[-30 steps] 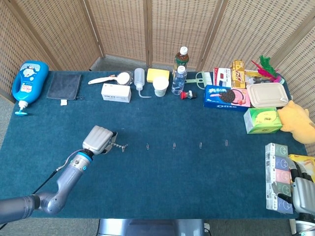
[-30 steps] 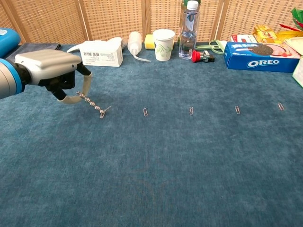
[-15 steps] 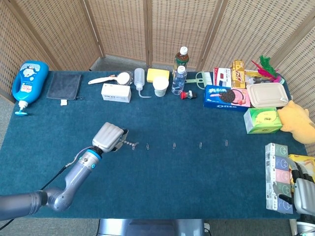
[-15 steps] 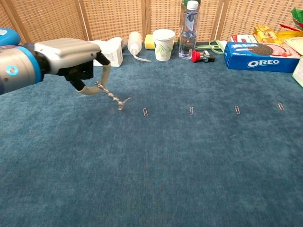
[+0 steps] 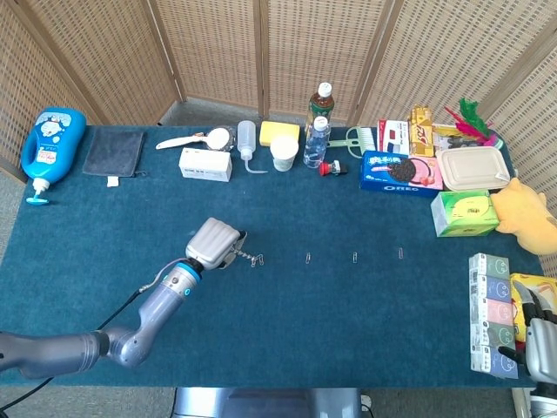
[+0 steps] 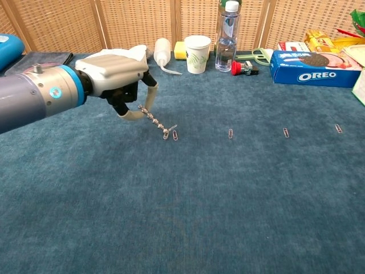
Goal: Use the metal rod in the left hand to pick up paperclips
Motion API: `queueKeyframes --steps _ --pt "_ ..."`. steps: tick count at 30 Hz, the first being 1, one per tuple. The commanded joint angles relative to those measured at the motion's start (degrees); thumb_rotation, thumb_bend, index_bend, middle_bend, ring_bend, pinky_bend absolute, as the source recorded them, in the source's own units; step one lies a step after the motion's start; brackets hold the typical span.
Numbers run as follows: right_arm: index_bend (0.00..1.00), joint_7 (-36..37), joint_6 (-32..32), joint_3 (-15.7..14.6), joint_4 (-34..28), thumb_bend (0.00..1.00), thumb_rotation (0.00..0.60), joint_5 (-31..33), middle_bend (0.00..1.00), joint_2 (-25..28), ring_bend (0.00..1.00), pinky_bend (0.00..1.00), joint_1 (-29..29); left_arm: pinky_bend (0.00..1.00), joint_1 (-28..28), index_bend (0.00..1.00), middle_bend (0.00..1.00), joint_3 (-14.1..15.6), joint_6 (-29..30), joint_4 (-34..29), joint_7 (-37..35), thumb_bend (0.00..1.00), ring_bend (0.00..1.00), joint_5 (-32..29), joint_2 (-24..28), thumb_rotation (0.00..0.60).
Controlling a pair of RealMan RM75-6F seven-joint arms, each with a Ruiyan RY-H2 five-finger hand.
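Since the earlier frames, the left hand (image 6: 117,77) has been carried rightward along the paperclip row. The metal rod (image 6: 153,117), with clips clinging at its tip, is gripped in curled fingers. Its tip is just beside the nearest paperclip (image 6: 175,135), left of centre in the chest view. Hanging clips could be knocked off if the rod is dragged on the cloth. At the lower right corner of the head view, the right hand (image 5: 541,335) is only partly seen; it is mostly open.

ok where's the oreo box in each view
Head view: Oreo box sits right of centre at the table's back, left of the green box.
Chest view: Oreo box lies at the upper right, just inside the frame edge.
Shared landmark: the red-capped item just left of it.
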Motion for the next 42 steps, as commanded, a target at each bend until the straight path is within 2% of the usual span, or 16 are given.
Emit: queueKeyframes --steps 1,20,31,42 --pt "0.09 0.08 0.1 -0.01 -0.03 0.27 0.6 0.07 0.21 0.05 0.15 0.27 -0.14 1.0 -0.47 0.63 1.0 -0.07 -0.24 0.61 -0.03 0.67 1.0 -0.18 -0.62 0.6" --pt "0.09 0.39 0.32 0.19 -0.17 0.27 0.6 0.49 0.21 0.39 0.15 0.27 -0.76 1.0 -2.32 0.63 1.0 -0.23 -0.46 2.99 -0.94 0.67 1.0 -1.2 -2.76 0.6" --pt "0.09 0.01 -0.53 0.42 -0.19 0.27 0.6 0.16 0.21 0.15 0.15 0.27 -0.05 1.0 0.62 0.63 1.0 -0.81 2.92 -0.29 -4.82 0.67 1.0 -0.21 3.61 0.6" --pt "0.09 -1.77 -1.47 0.45 -0.91 0.27 0.6 0.33 0.22 -0.36 0.15 0.27 0.67 1.0 3.37 0.63 1.0 -0.77 2.83 4.01 -8.92 0.67 1.0 -2.13 7.09 0.6"
